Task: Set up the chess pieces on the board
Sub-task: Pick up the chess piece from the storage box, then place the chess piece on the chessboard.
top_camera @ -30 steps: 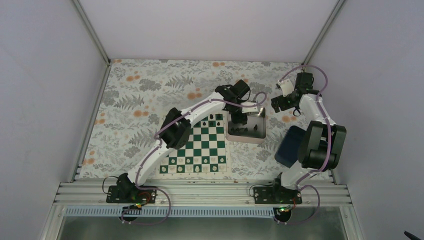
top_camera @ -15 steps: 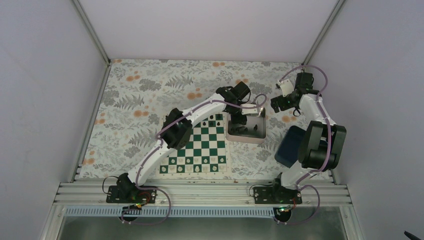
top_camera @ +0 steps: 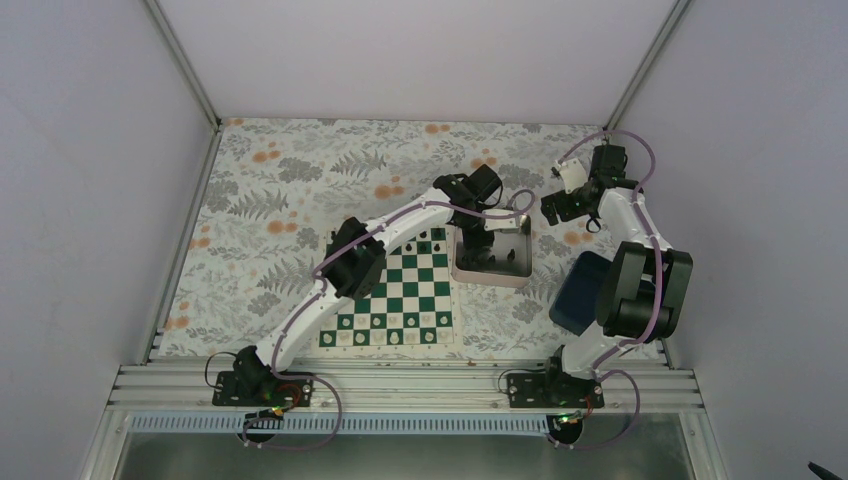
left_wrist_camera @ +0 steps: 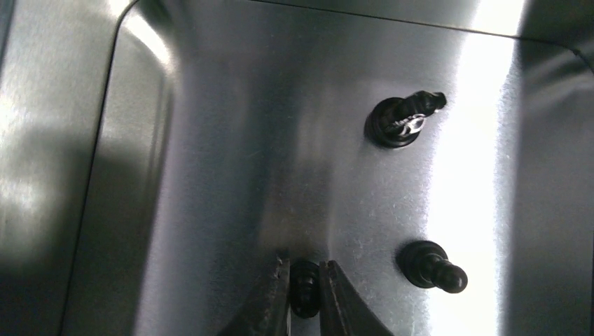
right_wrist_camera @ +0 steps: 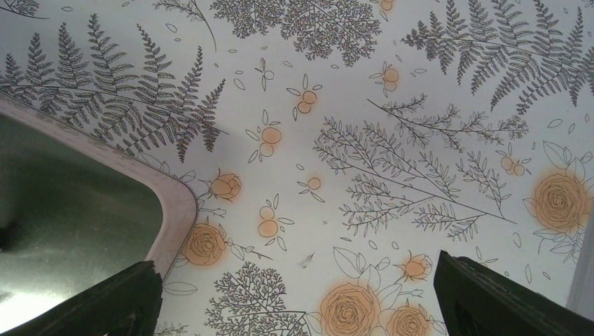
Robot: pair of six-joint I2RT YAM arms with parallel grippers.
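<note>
The left hand (left_wrist_camera: 303, 269) is down in the tray (left_wrist_camera: 105, 210), its fingers nearly together and pinching a black piece (left_wrist_camera: 305, 288). Two more pieces (left_wrist_camera: 403, 120) lie on the tray floor beyond it. The board (top_camera: 395, 295) lies just left of the tray. The right hand (right_wrist_camera: 298, 297) hangs wide open, holding nothing, over the table (right_wrist_camera: 392, 91) by the tray's corner.

Top view: bright, soft, even light from above; shadows on the cloth (top_camera: 300, 180) faint; pieces (top_camera: 430, 235) on the board (top_camera: 400, 290) too small to resolve.
Left wrist glare: white band down the right of the tray (left_wrist_camera: 210, 140) floor, bright streak at its upper left corner; both sides fall dark.
Left wrist focus: two pieces fairly sharp; left fingers (left_wrist_camera: 270, 301) and the piece (left_wrist_camera: 304, 287) between them soft.
Right wrist: flat bright light, print crisp; right fingers (right_wrist_camera: 504, 297) near-black; tray corner dim.
</note>
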